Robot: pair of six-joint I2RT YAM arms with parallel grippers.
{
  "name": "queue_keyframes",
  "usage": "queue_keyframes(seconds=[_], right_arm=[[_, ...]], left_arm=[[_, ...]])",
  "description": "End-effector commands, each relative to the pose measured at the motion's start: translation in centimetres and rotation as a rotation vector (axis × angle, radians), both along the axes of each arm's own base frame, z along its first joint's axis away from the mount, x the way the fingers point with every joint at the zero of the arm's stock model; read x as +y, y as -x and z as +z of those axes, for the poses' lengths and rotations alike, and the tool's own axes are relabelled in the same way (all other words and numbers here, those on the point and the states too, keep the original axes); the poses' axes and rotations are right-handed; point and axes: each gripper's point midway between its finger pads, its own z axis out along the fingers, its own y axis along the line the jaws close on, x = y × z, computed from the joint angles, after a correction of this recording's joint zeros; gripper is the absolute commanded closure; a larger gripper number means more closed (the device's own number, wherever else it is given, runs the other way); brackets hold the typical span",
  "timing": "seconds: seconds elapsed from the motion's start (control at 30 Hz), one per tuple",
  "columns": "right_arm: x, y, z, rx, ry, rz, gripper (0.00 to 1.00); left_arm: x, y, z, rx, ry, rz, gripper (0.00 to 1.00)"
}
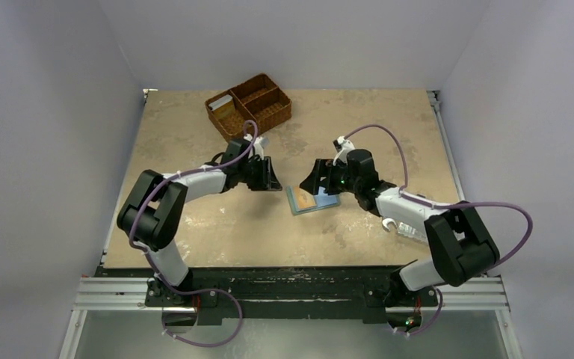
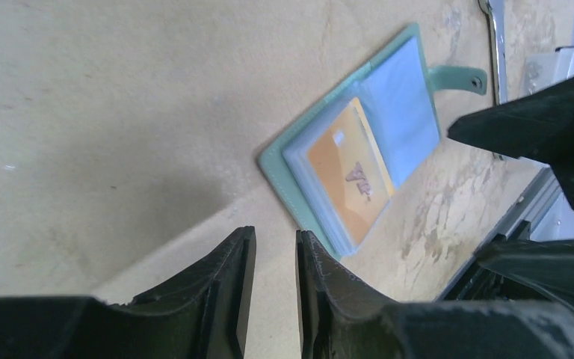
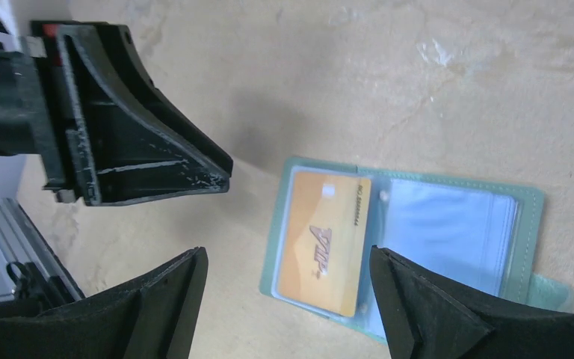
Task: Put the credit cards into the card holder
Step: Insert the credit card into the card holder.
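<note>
The card holder (image 1: 312,200) lies open and flat on the table (image 1: 217,232), with an orange VIP card (image 3: 321,241) sitting on one half of it, over the clear sleeves. The left gripper (image 2: 273,238) is just beside the holder, its fingers only a crack apart with nothing between them. The right gripper (image 3: 288,258) hovers over the holder, spread wide and empty. The left wrist cam and the top cam show a silver wrench (image 2: 497,45), past the holder's strap end. Only the top cam shows the wicker basket (image 1: 276,114) well beyond the holder. There's maybe a card (image 1: 220,102) in one compartment, but it's too small to be sure.
</note>
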Motion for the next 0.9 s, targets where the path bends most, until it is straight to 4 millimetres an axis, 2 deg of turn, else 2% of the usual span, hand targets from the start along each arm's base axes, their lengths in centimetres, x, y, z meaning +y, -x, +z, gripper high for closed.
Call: queue_keyframes(seconds=[0.0, 0.13, 0.3, 0.5, 0.63, 0.73, 0.8, 0.87], right_arm=[[-0.5, 0.8, -2.1, 0.023, 0.062, 0.040, 0.13], [-0.4, 1.3, -3.4, 0.072, 0.054, 0.040, 0.15], [0.4, 2.4, -5.1, 0.125, 0.033, 0.069, 0.19], [4.1, 4.1, -2.8, 0.095, -0.034, 0.131, 0.20], [2.4, 3.0, -2.3, 0.051, 0.040, 0.038, 0.17], [-0.5, 1.5, -2.0, 0.002, 0.167, -0.068, 0.14], [-2.2, 0.9, -1.1, -0.057, 0.216, -0.120, 0.13], [-2.8, 1.0, 0.1, -0.126, 0.227, -0.118, 0.12]], left_arm=[[-2.3, 2.1, -0.1, 0.018, 0.054, -0.078, 0.72], [-3.8, 3.1, -1.6, 0.052, 0.058, -0.080, 0.81], [-4.0, 3.9, -4.0, 0.099, 0.025, -0.051, 0.88], [-4.7, 4.4, -4.1, 0.105, 0.050, -0.022, 0.88], [-4.8, 4.2, -3.0, 0.080, 0.052, -0.028, 0.86], [-4.0, 3.7, -2.0, 0.042, -0.004, -0.049, 0.80], [-2.8, 3.4, -0.5, -0.004, -0.052, -0.065, 0.73], [-1.0, 2.9, 1.6, -0.069, -0.104, -0.080, 0.67]])
